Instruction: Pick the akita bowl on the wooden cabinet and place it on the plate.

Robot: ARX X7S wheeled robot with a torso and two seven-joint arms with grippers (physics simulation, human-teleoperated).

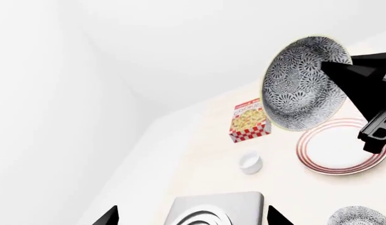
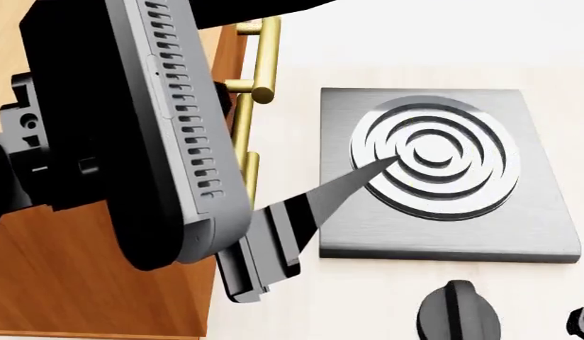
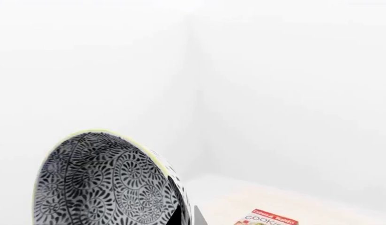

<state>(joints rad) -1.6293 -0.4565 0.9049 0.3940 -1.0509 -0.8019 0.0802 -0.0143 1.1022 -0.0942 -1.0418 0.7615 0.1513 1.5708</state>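
Two arms of mine are up. My right gripper (image 1: pixel 343 77) has its fingers clamped on the rim of the akita bowl (image 1: pixel 302 84), which hangs tilted on its side in the air, its black-and-white patterned inside showing in both wrist views. In the left wrist view the bowl sits above the near edge of the plate (image 1: pixel 340 147), a white one with red rings lying flat on the pale table (image 1: pixel 199 140), not touching it. Beside the plate stand a cookie box (image 1: pixel 249 120) and a small white cup (image 1: pixel 250 162), and a second patterned bowl (image 1: pixel 361 216) shows at the frame's corner. My left gripper (image 2: pixel 368 173) hovers over the steel stove burner (image 2: pixel 434 166), next to the wooden cabinet (image 2: pixel 84 269) with its brass handle (image 2: pixel 259 60); I cannot tell how far its fingers are parted.
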